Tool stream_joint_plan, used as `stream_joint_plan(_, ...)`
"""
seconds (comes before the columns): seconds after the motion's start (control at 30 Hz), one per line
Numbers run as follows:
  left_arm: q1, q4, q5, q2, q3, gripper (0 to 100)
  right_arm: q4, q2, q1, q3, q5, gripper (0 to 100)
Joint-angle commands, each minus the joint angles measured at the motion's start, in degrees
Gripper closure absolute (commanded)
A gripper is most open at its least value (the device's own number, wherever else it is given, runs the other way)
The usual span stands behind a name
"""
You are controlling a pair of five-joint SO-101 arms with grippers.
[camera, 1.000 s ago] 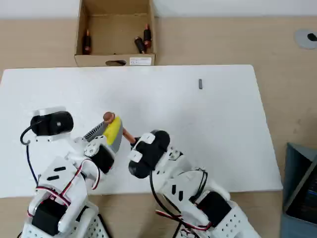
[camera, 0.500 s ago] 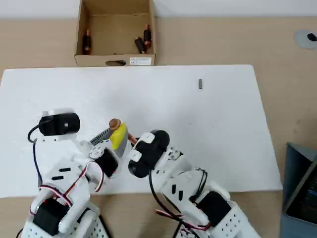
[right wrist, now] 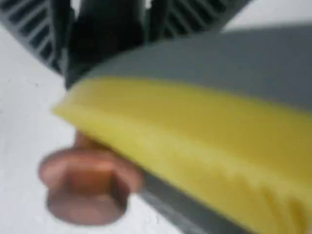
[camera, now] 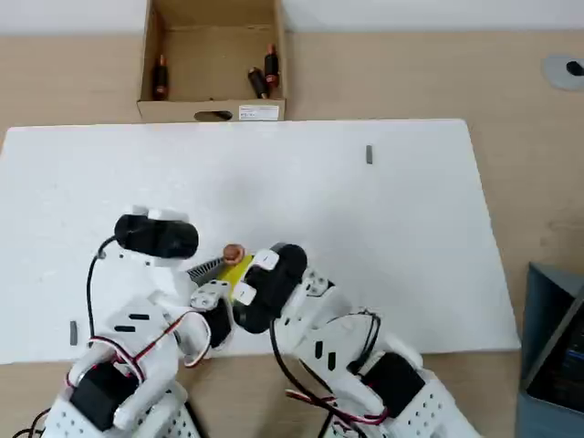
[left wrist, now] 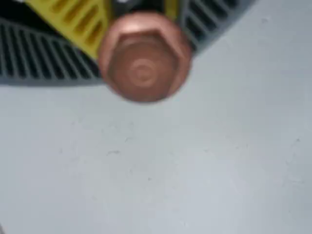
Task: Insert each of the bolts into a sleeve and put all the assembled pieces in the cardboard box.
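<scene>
the left end effector (camera: 230, 265) is clamped on a copper hex-headed bolt (left wrist: 144, 56), its yellow pad against it, close to the near edge of the white surface (camera: 411, 255). just beside it, the right end effector (right wrist: 109, 48) grips a dark sleeve (right wrist: 105, 29). broad open surface runs from there to the brown cardboard box (camera: 212, 110) at the far edge, with one small grey sleeve (camera: 369, 154) lying well off to the right.

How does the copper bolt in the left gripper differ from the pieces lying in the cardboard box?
The bolt is clamped in the left gripper over the white mat; the three pieces lie loose in the cardboard box. The bolt shows a bare copper head; the pieces look mostly dark with copper ends. Both are partly copper.
</scene>
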Motion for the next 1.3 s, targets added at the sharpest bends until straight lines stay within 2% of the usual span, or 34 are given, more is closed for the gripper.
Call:
stream_joint_plan(0.0, 1.0, 0.5, -1.9, 0.0, -0.4, 99, -1.8, -5.9, -0.2, -2.8, 0.6, 98.9)
stream_joint_plan(0.13, -0.6, 0.5, -1.8, 0.0, -0.4, 99, -1.8, -5.9, -0.2, -2.5, 0.6, 98.9)
stream_joint_plan(0.37, -3.8, 3.4, -1.7, 0.0, -0.5, 85, -1.8, -5.9, -0.2, -2.4, 0.6, 98.9)
stream_joint_plan(0.83, -3.7, 12.2, -1.9, 0.0, -10.3, 84, -1.8, -5.9, -0.2, -0.6, 0.6, 98.9)
stream_joint_plan(1.1, -3.8, 11.9, -2.0, 0.0, -18.3, 85, -1.8, -5.9, 0.0, -0.6, 0.6, 98.9)
stream_joint_plan(1.23, -4.5, 12.1, -2.1, 0.0, -20.5, 100, -1.8, -5.9, 0.0, -0.6, 0.6, 98.9)
stream_joint_plan(1.27, -5.8, 12.1, -2.1, 0.0, -20.5, 100, -1.8, -5.9, 0.0, -0.6, 0.6, 98.9)
